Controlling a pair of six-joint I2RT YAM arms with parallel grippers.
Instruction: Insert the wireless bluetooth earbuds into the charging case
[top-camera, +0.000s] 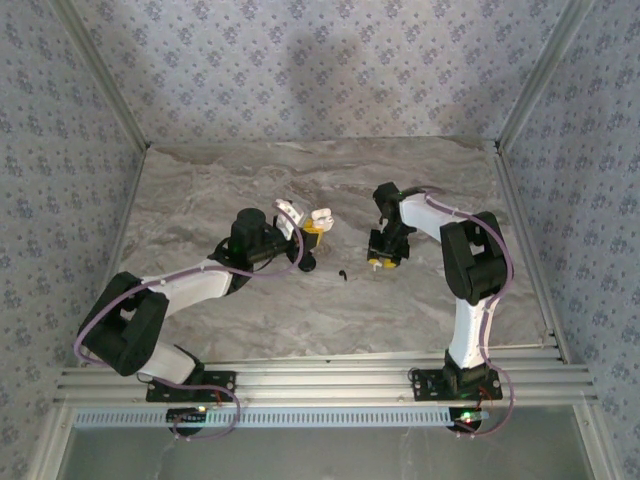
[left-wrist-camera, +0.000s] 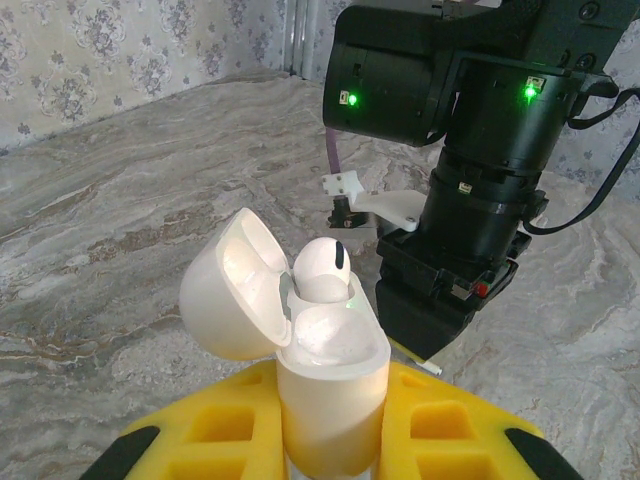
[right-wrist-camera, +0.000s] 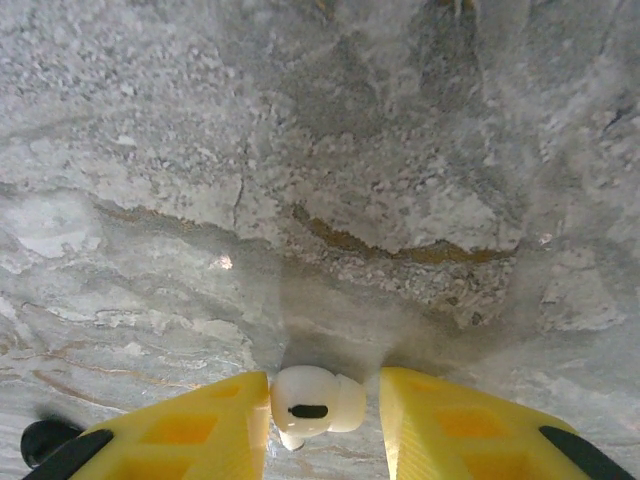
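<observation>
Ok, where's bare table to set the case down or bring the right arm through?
Free: the far strip of table under the back wall, and the near patch between the two arms. Crowded: mid-table, where the left gripper clamps the charging case, the right gripper straddles a white earbud with open jaws, and a black earbud lies close by.

The bench is grey marble-patterned with pale veins and a rusty brown streak, and the walls carry blue-grey floral wallpaper. The left claw, yellow with black tips, grips a glossy white charging case, a white seated earbud with a black slit at its 12 o'clock. The right claw, likewise yellow and black, flanks a white loose earbud bearing a black oval, with a black earbud at its 9 o'clock.
</observation>
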